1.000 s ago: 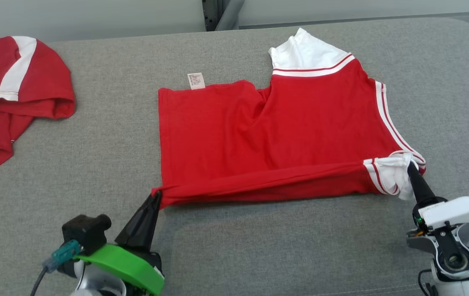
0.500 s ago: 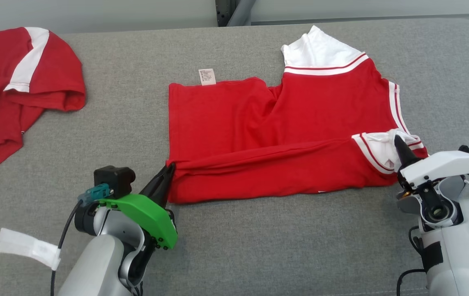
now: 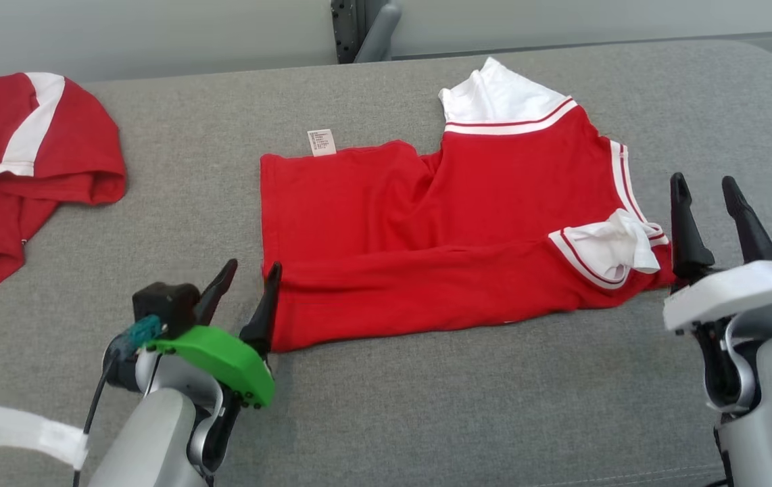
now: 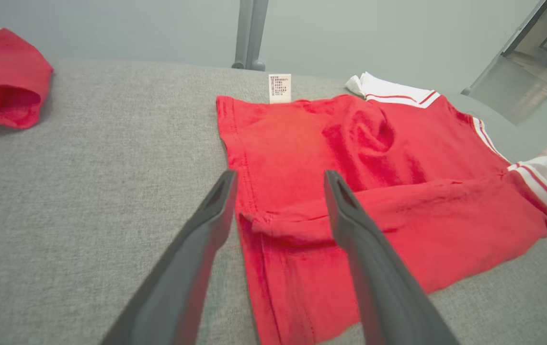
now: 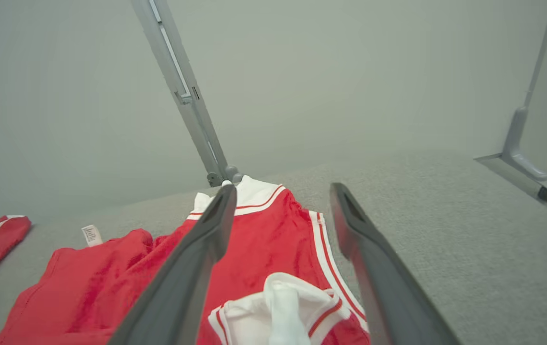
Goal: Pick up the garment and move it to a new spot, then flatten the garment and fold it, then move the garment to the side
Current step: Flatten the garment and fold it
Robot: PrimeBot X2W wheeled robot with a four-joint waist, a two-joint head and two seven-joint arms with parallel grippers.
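Observation:
The red garment [image 3: 440, 230] with white striped sleeves lies flat on the grey table [image 3: 426, 406], its near edge folded up over the body. A white sleeve [image 3: 606, 247] rests on that fold at the right. My left gripper [image 3: 253, 267] is open at the garment's near left corner, holding nothing. In the left wrist view, the left gripper [image 4: 279, 176] straddles the folded corner of the garment [image 4: 398, 211]. My right gripper [image 3: 702, 181] is open, raised just right of the sleeve. In the right wrist view, the right gripper [image 5: 283, 189] hovers above the garment [image 5: 273, 239].
A second red and white garment [image 3: 21, 169] lies crumpled at the table's far left. A grey post [image 3: 359, 27] rises behind the far edge. A white tag [image 3: 28, 433] hangs from my left arm's cable. Bare grey table spreads in front and to the right.
Both grippers have opened and let go of the garment's near edge, which now lies folded over the body. The right gripper has drawn back to the right of the sleeve.

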